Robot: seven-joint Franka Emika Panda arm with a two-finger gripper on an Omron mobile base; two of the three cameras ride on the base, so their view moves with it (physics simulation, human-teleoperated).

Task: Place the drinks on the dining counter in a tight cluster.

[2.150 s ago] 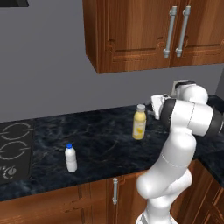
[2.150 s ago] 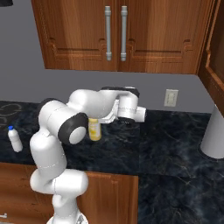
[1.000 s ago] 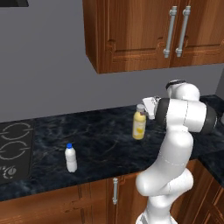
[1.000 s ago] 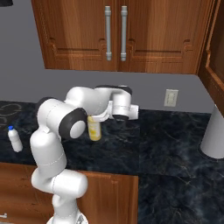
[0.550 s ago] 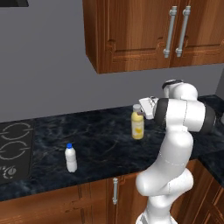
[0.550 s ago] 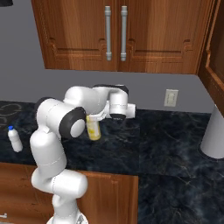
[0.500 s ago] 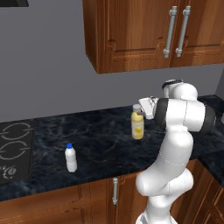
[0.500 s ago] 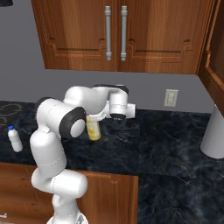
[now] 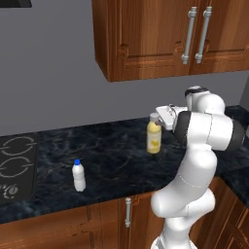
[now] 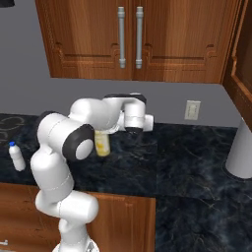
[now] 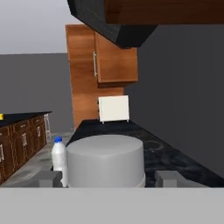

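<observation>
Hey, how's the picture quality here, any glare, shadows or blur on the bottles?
Left base view: even light, no glare, juice bottle sharp, faint shadow under the white bottle. Hand view: the juice bottle's cap looms close and soft-edged between the tool's tips.

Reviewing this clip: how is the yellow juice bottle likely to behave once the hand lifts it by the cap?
The yellow juice bottle looks rigid, so it probably won't flex. The hand sits at its whitish cap, fingers flanking it; a smooth round cap might slip. Gripped that high, the taller body below could swing or tip when set down.
</observation>
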